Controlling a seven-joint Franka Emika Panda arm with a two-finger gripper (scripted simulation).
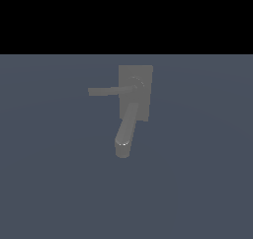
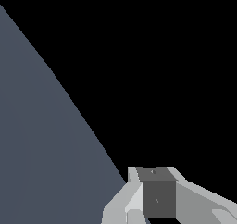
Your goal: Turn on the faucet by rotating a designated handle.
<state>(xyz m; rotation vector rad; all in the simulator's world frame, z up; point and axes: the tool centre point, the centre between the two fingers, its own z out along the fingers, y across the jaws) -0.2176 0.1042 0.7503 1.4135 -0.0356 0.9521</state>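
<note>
Exterior view, from its left: the handle (image 1: 111, 91) comes first, a thin straight grey bar lying level, its free end pointing toward the view's left. Follow it rightward and it meets a round hub (image 1: 135, 84) on the upper part of the block (image 1: 140, 80), a flat rectangular grey body standing upright on the floor (image 1: 49, 174). Out of the block's lower half comes the spout (image 1: 126, 129), much thicker than the handle, curving down and toward the camera, ending in a rounded tip well below the block's lower edge, under its left end. The whole faucet (image 1: 134, 100) sits near the middle of the picture, a little above centre, on a plain blue-grey floor with black beyond its far edge. No arm shows in this view; nothing touches the handle.

Over to the wrist view: blue-grey floor (image 2: 37, 149) fills one side as a slanting wedge, black fills the rest. At the lower edge there's the gripper (image 2: 155, 197), pale grey casing around a darker grey block, cut off by the frame. The fingertips are out of the picture, so I cannot tell whether the jaws stand wide or narrow. Nothing shows between them, and no faucet appears in this view.
</note>
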